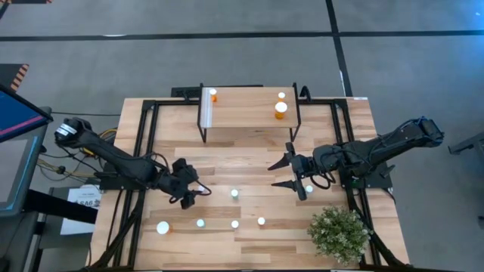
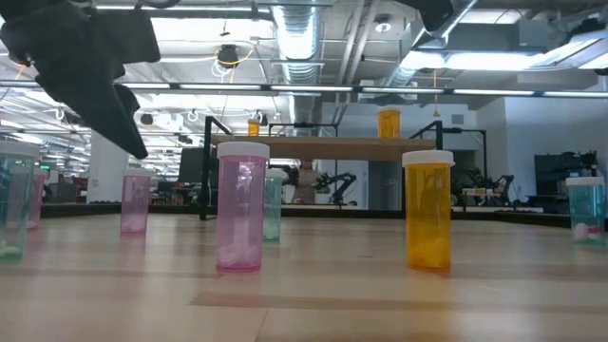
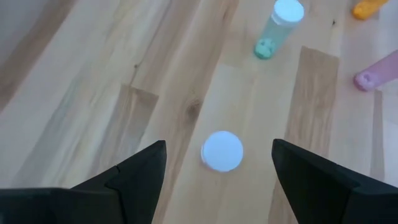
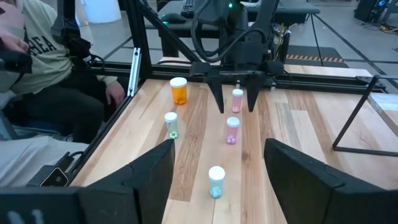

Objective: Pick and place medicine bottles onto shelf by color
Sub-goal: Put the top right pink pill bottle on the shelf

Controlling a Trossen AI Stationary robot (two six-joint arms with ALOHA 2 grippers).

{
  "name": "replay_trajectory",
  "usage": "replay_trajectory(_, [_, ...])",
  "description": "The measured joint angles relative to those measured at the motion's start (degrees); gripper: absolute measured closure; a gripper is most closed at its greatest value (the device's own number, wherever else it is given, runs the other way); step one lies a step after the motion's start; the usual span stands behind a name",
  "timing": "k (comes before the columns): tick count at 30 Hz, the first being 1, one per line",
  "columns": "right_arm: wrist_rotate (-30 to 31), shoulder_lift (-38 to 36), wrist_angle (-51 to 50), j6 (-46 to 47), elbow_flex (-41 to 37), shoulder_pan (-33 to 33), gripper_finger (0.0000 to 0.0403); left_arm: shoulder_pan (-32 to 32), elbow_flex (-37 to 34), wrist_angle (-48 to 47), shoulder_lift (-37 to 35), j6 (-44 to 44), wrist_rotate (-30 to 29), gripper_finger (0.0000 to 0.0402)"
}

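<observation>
The shelf (image 1: 249, 106) stands at the table's far middle on black legs, with three orange bottles (image 1: 280, 109) on top. Several white-capped bottles stand on the table: a bluish one (image 1: 234, 193), a large orange one (image 1: 162, 227), a green one (image 1: 200, 223) and others. My left gripper (image 1: 198, 195) is open above a small pink bottle (image 4: 237, 99). That bottle's white cap (image 3: 222, 150) shows between the fingers, apart from both. My right gripper (image 1: 281, 174) is open and empty in front of the shelf, facing the table's left side.
A green potted plant (image 1: 339, 233) stands at the near right corner. A bottle (image 1: 308, 189) stands under my right arm. A seated person (image 4: 37, 62) is beyond the table's near-left side. Black frame rails (image 1: 144, 143) run along both table sides.
</observation>
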Motion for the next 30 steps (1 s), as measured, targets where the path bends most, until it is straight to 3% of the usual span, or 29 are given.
replay_trajectory(15, [0.0, 0.0, 0.0, -0.3, 0.0, 0.0, 0.0132, 4.7, 0.0, 3.0, 6.9, 2.1, 7.1, 0.0125])
replay_trajectory(30, [0.0, 0.0, 0.0, -0.4, 0.0, 0.0, 0.0132, 4.7, 0.0, 2.9, 6.9, 2.4, 7.3, 0.0193])
